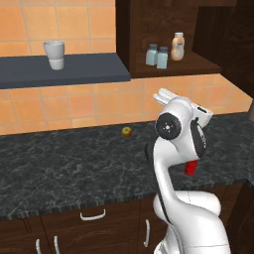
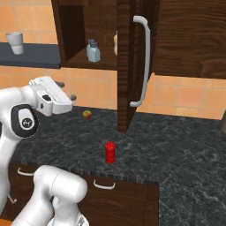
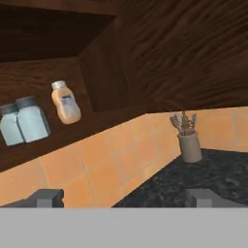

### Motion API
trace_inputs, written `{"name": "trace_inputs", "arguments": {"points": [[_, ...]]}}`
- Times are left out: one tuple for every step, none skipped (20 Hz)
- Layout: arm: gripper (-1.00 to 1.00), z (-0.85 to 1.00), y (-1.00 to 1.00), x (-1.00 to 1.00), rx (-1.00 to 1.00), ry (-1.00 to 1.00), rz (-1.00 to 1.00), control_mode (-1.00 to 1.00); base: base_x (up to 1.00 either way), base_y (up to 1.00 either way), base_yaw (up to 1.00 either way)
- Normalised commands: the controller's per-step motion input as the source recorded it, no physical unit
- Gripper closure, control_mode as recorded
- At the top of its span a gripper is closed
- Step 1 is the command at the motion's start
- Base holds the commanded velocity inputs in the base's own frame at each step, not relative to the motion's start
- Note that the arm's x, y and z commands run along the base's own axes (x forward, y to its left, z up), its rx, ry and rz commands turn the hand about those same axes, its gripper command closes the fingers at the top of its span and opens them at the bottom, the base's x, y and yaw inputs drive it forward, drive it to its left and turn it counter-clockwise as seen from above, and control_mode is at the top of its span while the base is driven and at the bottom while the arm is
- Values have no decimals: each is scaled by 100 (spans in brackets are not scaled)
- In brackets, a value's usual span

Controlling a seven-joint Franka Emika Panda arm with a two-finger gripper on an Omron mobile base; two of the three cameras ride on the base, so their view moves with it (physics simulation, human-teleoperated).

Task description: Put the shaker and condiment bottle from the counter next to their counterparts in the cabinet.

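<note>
The red condiment bottle (image 2: 109, 152) stands upright near the front edge of the black counter (image 2: 185, 150); in the left base view my arm hides part of the bottle (image 1: 190, 167). Two matching blue-grey shakers (image 1: 157, 55) (image 3: 24, 125) stand side by side on the shelf of the open cabinet (image 1: 198, 64). The tan-orange bottle (image 1: 177, 46) (image 3: 66, 102) is just right of them. My gripper (image 2: 66, 90) (image 3: 125, 198) is open and holds nothing. It hangs above the counter, below the cabinet's level and pointing toward it, well left of and above the red bottle.
The cabinet door (image 2: 130, 66) with a long silver handle swings out over the counter. A white cup (image 1: 54, 54) sits on the grey-blue wall shelf (image 1: 30, 72). A small yellow-red fruit (image 1: 126, 131) lies by the tiled wall. A grey utensil holder (image 3: 190, 141) stands further right.
</note>
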Motion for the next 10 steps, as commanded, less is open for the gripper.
{"name": "trace_inputs", "arguments": {"points": [[-100, -84, -12, -36, 5, 19, -23, -100, 0, 0, 0], [-100, -88, -15, -16, 5, 15, -17, -100, 0, 0, 0], [-100, -94, -35, -14, 9, 8, -14, -100, 0, 0, 0], [-100, -100, -40, -5, 11, 6, -15, -100, 0, 0, 0], [-100, -100, -45, 0, 13, 7, -17, -100, 0, 0, 0], [-100, -92, -44, -11, 11, 2, -15, -100, 0, 0, 0], [-100, -71, -23, 0, 11, 0, -11, -100, 0, 0, 0], [-100, -60, -10, -4, 6, 0, -14, -100, 0, 0, 0], [-100, -48, -6, -14, 4, -2, -18, -100, 0, 0, 0], [-100, -62, 0, -13, 0, 0, -26, -100, 0, 0, 0]]}}
